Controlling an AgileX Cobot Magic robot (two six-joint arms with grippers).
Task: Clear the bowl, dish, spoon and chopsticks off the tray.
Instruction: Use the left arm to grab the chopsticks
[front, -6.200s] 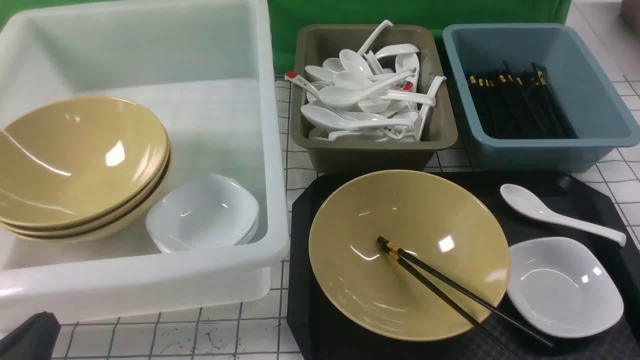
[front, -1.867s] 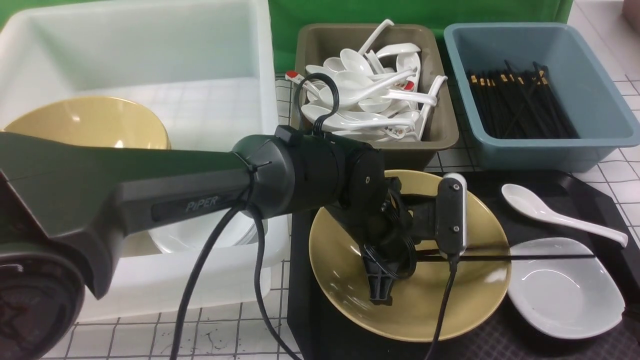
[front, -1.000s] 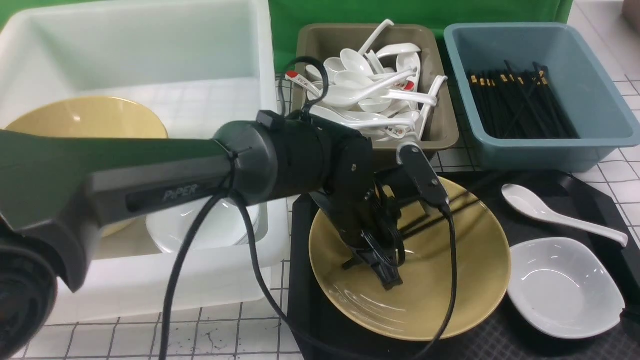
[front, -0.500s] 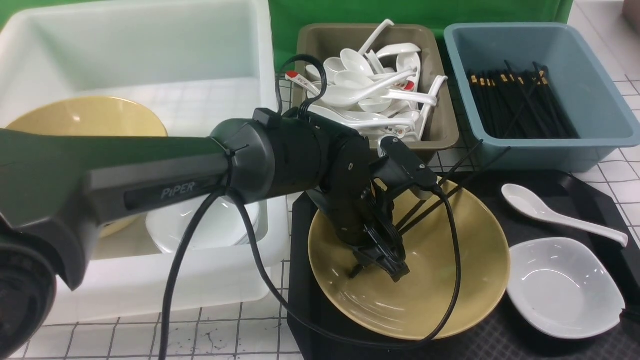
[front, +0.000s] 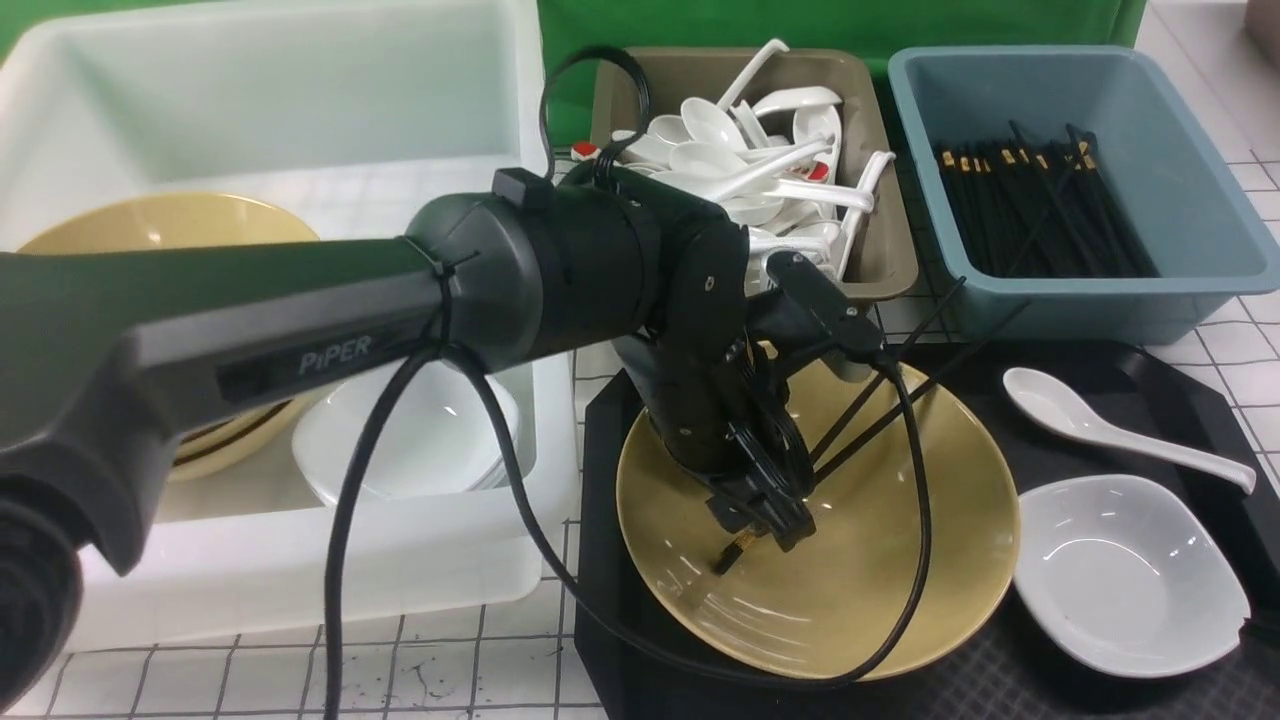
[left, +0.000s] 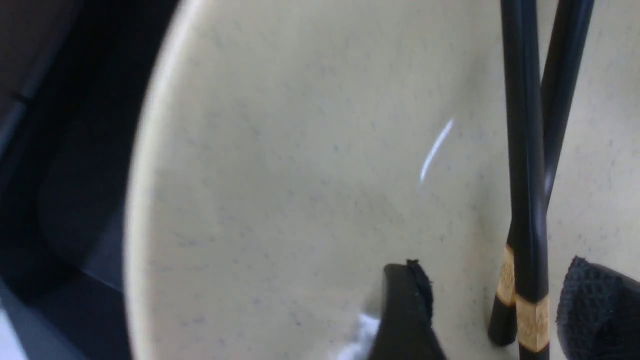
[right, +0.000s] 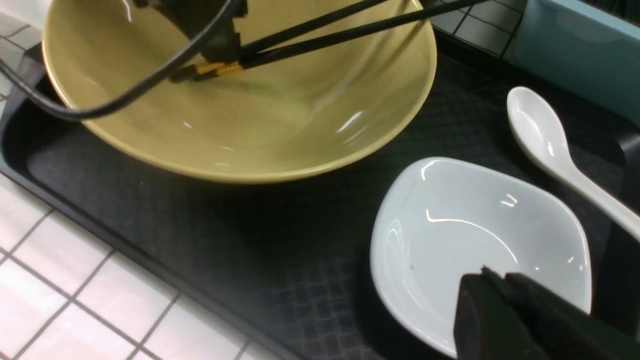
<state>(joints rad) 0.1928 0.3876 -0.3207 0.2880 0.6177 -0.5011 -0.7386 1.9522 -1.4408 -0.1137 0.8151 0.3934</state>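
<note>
Swung chopsticks (front: 960, 359) toward the blue bin (front: 1110, 312), with left gripper (left: 492, 272) wide around banded ends, right gripper (right: 498, 274) narrow at dish (front: 1130, 570), hold unclear, and bowl (front: 900, 580), dish, spoon (front: 1085, 425), chopsticks left to clear from tray (front: 612, 610).

Beneath me I see a white table (front: 480, 655) with a dark grid, apparently tiled, and directly on it lie the black tray (front: 603, 500), the white bin (front: 330, 570) to its left, and the brown bin (front: 890, 265) and blue bin (front: 1120, 312) just beyond its far edge.
</note>
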